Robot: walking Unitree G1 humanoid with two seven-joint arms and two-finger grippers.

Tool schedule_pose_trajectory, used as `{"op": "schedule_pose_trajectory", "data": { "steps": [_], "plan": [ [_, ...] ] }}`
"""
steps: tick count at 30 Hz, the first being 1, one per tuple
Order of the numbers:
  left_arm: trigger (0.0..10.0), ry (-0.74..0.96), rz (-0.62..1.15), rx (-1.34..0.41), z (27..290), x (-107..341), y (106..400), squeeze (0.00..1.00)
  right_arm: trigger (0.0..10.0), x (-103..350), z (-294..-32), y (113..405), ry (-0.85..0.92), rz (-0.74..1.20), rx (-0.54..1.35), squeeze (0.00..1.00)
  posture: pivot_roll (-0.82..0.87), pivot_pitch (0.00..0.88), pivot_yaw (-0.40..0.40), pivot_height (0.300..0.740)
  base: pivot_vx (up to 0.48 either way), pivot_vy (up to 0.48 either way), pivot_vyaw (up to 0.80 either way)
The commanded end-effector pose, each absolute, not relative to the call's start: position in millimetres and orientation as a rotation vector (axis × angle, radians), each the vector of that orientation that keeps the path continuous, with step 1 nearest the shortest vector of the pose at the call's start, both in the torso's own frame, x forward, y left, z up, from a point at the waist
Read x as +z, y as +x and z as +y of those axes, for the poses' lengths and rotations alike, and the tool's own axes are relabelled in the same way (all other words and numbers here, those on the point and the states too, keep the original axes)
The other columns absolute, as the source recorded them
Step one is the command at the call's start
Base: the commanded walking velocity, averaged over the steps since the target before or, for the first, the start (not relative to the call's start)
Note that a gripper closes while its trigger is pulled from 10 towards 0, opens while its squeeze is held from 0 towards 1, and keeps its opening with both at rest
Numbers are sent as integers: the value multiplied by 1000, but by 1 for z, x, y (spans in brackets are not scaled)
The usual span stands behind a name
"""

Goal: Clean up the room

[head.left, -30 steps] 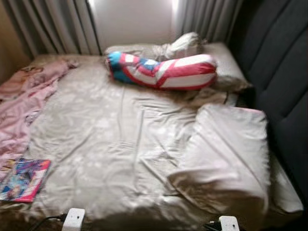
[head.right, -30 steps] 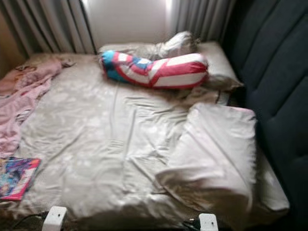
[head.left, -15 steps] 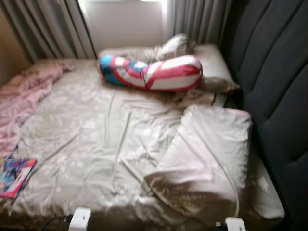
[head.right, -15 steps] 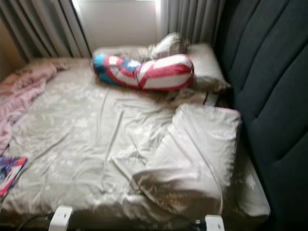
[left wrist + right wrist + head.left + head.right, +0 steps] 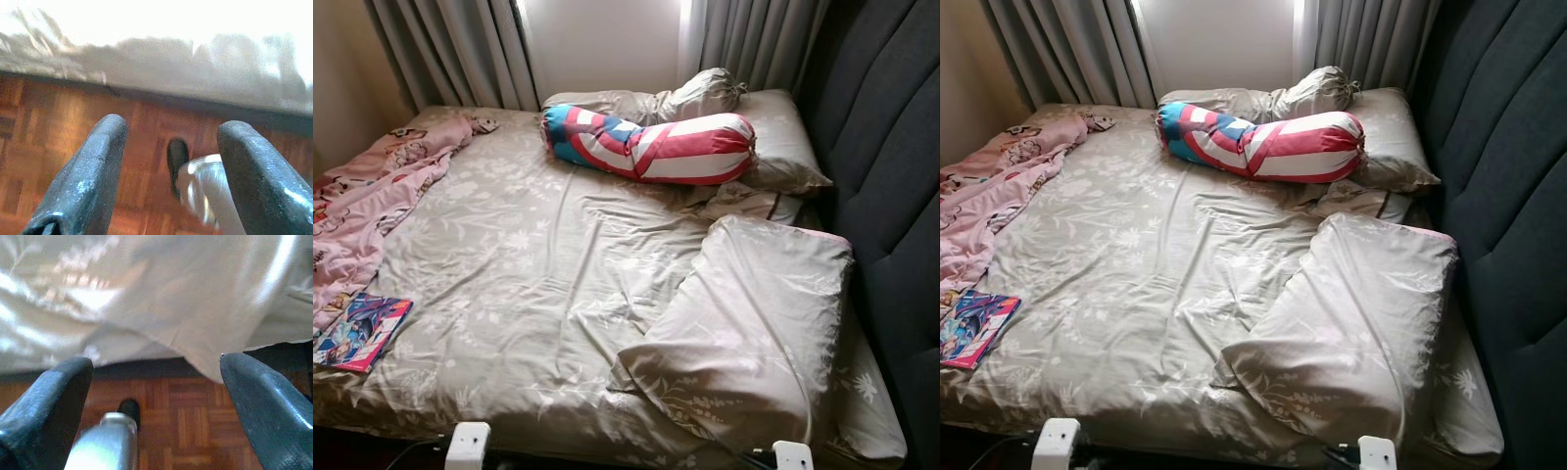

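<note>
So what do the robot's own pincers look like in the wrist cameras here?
The left pincer has two long, dark, rounded fingers with a slightly scuffed, speckled surface. The right pincer looks the same, broad and matte with a faint sheen. A shiny silver limb with a black tip shows between the fingers.

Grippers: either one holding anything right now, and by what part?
Nothing held. The left gripper and right gripper both have fingers apart with the wood floor and a shiny silver limb showing between them, beside the bed.
</note>
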State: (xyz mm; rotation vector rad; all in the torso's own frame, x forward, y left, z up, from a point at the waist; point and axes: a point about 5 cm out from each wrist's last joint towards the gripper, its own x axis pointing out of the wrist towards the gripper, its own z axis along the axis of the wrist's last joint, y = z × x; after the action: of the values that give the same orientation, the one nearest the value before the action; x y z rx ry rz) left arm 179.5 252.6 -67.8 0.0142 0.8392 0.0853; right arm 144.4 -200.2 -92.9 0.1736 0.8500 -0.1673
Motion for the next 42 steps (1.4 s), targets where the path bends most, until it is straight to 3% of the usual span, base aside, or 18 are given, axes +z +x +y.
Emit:
{"op": "schedule_pose_trajectory", "data": {
  "steps": [1, 3, 5, 6, 14, 23, 34, 42],
  "plan": [
    [10000, -2, 814, 112, 253, -67, 178, 0, 10000, -92, -202, 143, 190, 827, -195, 0, -46, 0, -30, 740, 0, 0, 0],
    [10000, -10, 792, 123, 253, -66, 179, 0, 10000, -91, -203, 144, 187, 813, -195, 0, -50, 0, -31, 740, 0, 0, 0],
    [10000, 9, 516, 56, 216, -29, 250, 0, 10000, -35, -197, 239, 130, 449, -143, 0, -64, 0, -29, 740, 0, 0, 0],
    [10000, 26, 443, 45, 212, -16, 263, 0, 10000, -25, -196, 250, 121, 398, -129, 0, -67, 0, -29, 740, 0, 0, 0],
    [10000, 50, 201, -4, 209, 12, 276, 0, 10000, -7, -209, 261, 95, 274, -82, 0, -74, 0, -34, 740, 0, 0, 0],
    [10000, 77, 45, -24, 213, 28, 258, 0, 10000, 7, -225, 248, 68, 125, -128, 0, -82, 0, -29, 740, 0, 0, 0],
    [10000, 92, -3, -146, 203, 43, 264, 0, 10000, 9, -212, 243, 90, 95, -86, 0, -101, 0, -4, 740, 0, 0, 0],
    [10000, 47, 16, -122, 190, 42, 265, 0, 10000, 16, -223, 245, 103, 82, -219, 0, -99, 0, -22, 740, 0, 0, 0]
  ]
}}
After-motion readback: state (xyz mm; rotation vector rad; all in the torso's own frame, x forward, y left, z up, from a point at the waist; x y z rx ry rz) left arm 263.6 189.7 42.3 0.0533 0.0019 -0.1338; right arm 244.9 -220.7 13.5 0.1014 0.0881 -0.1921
